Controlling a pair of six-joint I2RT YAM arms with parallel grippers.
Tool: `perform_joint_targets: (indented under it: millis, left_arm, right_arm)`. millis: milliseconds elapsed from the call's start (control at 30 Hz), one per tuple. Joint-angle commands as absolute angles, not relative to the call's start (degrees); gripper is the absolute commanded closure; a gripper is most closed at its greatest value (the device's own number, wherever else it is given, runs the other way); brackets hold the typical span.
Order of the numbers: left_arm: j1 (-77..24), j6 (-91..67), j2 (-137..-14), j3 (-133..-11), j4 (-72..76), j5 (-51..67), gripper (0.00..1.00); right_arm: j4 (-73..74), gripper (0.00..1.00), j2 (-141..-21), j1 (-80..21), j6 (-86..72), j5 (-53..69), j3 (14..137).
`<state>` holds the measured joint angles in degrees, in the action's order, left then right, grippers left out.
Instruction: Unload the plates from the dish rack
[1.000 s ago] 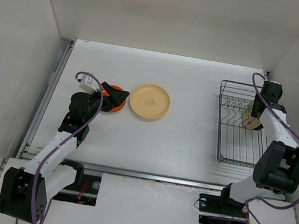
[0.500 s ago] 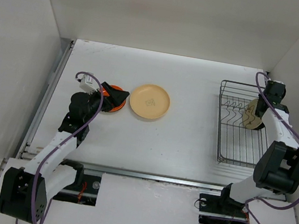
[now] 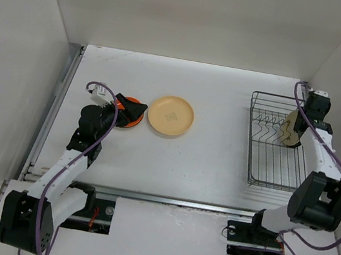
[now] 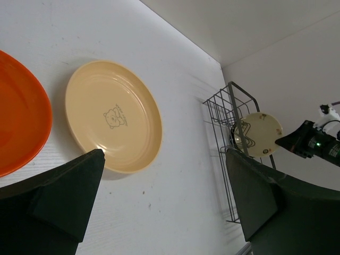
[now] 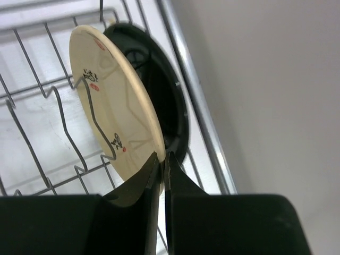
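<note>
The white desk (image 3: 215, 174) carried everything. The rectangular grey wire dish rack (image 3: 272, 159) sat flat on it, close to the right arm.

Well to the left of the rack, the plain peach-tan round plate (image 3: 170, 116) lay flat on the desk, a small bear drawing at its middle. Farther from the rack, just beyond that plate, lay the orange-red round plate (image 3: 135, 110), partly covered from above by the left arm's end.

Inside the rack, in its far right part, the beige round plate with dark markings (image 5: 109, 106) stood on edge among the wire loops, tilted. A dark round plate (image 5: 167, 101) stood just behind it, nearer the rack's right side rail. Whether the two touched could not be told.

The right tool (image 5: 162, 162) reached into the rack from its right side, its fingers pressed together on the beige plate's rim. The left tool (image 4: 164, 154) hung far left of the rack, by the two flat plates, its fingers wide apart and holding nothing.
</note>
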<state>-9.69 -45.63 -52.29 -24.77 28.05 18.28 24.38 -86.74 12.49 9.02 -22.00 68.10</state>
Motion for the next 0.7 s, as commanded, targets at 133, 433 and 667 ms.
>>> perform_joint_targets:
  millis: [133, 433, 667]
  left_arm:
    - [-10.02, -44.38, -51.77, -24.43, 32.34, 19.25, 0.03]
    - [-10.02, -44.38, -53.08, -20.84, 43.75, 27.58, 0.03]
    - [-13.35, -46.49, -61.95, -19.86, 62.91, 42.26, 0.06]
  right_arm:
    - [13.98, 1.0, -72.61, 12.92, 8.26, -24.26, 63.99]
    - [7.72, 1.0, -58.72, 12.92, 7.73, -15.94, 58.45]
    - [28.34, 1.0, -60.99, 10.3, 10.71, 29.84, 65.38]
